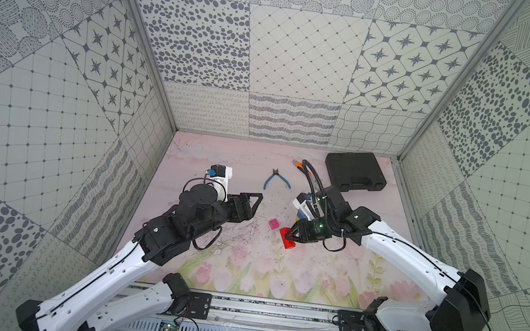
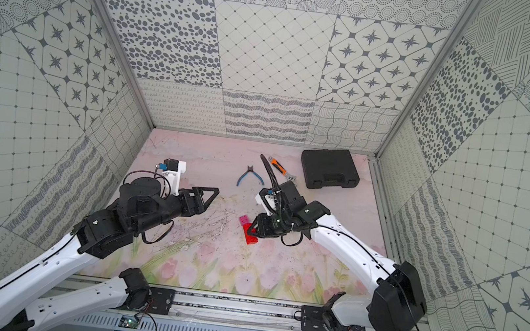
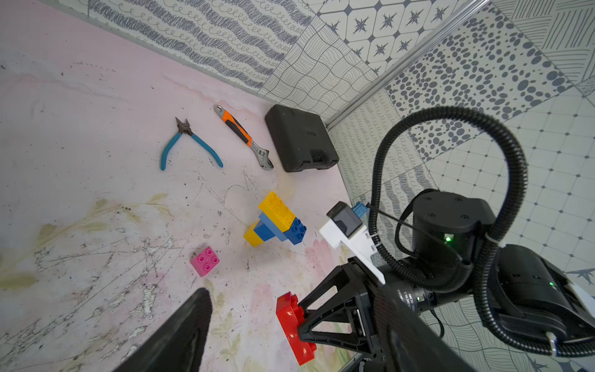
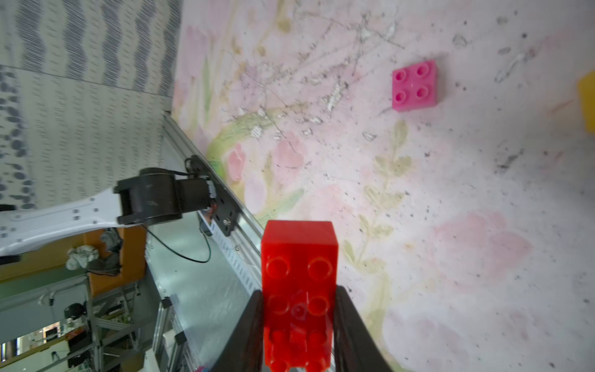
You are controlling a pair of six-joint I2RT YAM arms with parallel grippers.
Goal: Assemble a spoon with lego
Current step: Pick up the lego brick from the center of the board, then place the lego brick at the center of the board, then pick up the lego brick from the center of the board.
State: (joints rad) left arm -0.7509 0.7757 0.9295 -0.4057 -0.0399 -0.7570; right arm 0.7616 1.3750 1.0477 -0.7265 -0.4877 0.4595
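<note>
One red brick [image 4: 299,251] gripped in right end effector [image 4: 297,294], pink brick [image 4: 415,85] nearby

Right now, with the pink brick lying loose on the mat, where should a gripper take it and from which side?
Pinch two opposite side walls of the pink brick, coming down from above. It lies flat, studs up, square, apart from the red brick, so probably either pair of walls suits.
</note>
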